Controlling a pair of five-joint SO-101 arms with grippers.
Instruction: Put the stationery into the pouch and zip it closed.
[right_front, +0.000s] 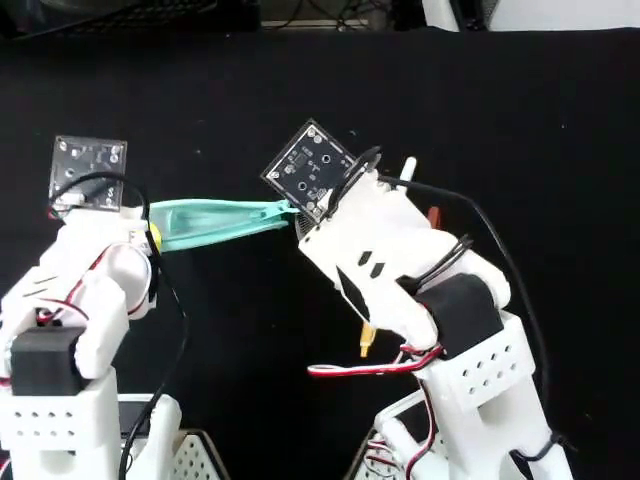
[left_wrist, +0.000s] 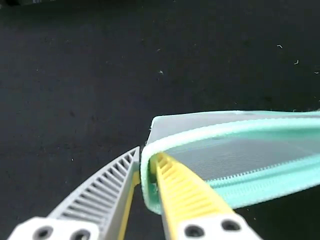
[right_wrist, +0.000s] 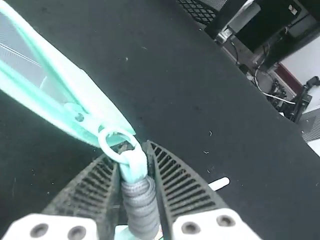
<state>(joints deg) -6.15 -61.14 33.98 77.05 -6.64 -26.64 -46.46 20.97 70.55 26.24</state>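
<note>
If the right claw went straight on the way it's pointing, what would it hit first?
The black cloth. The right claw is shut on the pouch's zipper pull and seems to aim down at the bare cloth, at a slant to the pouch.

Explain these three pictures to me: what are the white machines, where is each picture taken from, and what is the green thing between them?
The white machines are two small robot arms at a table under a black cloth. One picture looks down from above; the other two come from a camera on each arm's wrist, showing its own pincers close up. Between the arms stretches a mint-green pouch. The left gripper pinches one end of it. The right gripper is shut on the zipper pull at the other end. A small white stick, perhaps a pen, lies on the cloth near the right gripper.
</note>
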